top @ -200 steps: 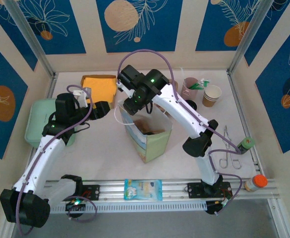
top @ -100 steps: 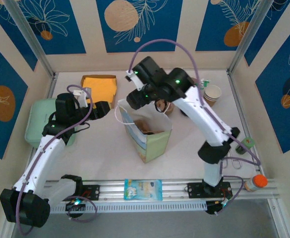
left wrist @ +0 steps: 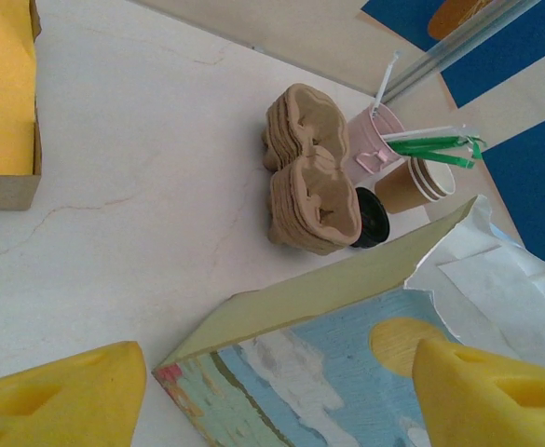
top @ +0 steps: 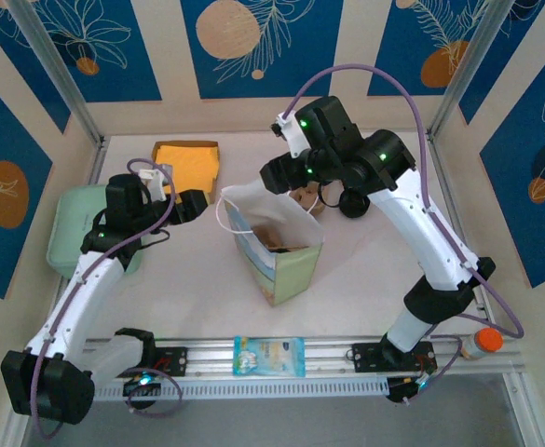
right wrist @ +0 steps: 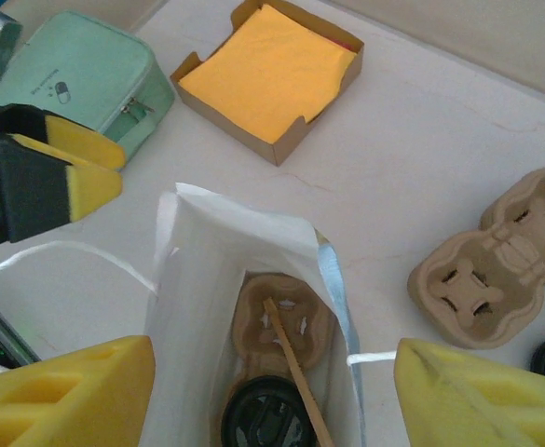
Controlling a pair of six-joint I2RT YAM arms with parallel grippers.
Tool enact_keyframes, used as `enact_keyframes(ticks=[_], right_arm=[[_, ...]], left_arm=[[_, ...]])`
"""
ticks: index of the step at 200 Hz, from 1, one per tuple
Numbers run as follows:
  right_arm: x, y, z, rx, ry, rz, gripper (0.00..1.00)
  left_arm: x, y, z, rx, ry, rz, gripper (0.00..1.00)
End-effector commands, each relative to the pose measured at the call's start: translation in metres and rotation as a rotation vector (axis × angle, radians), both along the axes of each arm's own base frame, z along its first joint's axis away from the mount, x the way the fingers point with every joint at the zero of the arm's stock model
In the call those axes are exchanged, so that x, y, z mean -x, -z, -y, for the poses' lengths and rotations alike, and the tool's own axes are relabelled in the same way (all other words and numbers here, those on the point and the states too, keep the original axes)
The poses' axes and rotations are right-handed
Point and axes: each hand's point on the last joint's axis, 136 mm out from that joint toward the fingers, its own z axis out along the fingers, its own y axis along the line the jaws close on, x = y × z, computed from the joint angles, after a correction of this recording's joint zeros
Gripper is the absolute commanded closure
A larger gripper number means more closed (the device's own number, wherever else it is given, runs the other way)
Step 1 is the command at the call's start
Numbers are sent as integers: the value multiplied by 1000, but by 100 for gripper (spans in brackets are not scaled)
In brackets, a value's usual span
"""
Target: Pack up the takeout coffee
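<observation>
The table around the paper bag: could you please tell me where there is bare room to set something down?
Bare table lies right of the paper bag, and in front of it toward the snack packet. Another patch lies between the napkin box and the cup carriers. Crowded: beside the carriers, the pink utensil cup, paper cups and black lids.

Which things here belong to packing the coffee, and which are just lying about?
Job: black-lidded coffee cup inside the paper bag, with a pulp cup carrier and wooden stick.
Lying about: box of yellow paper, green pouch, spare carriers, pink utensil cup, lidless paper cups.
</observation>
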Motion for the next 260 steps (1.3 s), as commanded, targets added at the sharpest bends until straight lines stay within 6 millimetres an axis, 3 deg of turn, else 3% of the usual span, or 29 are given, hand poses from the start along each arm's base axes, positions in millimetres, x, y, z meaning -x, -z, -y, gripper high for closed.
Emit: enact_keyframes(ticks=[1, 76, 130, 194, 227, 260], right_arm=[[4, -13, 11, -67, 16, 0, 30], [1, 8, 43, -104, 101, -65, 32], [11, 29, 67, -122, 156, -106, 37], [9, 61, 120, -130, 377, -146, 52], [16, 81, 125, -124, 387, -194, 57], [22, 101, 115, -141, 354, -250, 66]], left_arm=[[-3, -19, 5, 36, 25, 43, 25], [-9, 0, 10, 105, 10, -21, 24], [-16, 38, 22, 163, 7, -117, 29], [-25, 71, 44, 129, 36, -182, 31], [-27, 77, 55, 124, 54, -193, 31], [-30, 80, 63, 114, 69, -198, 31]])
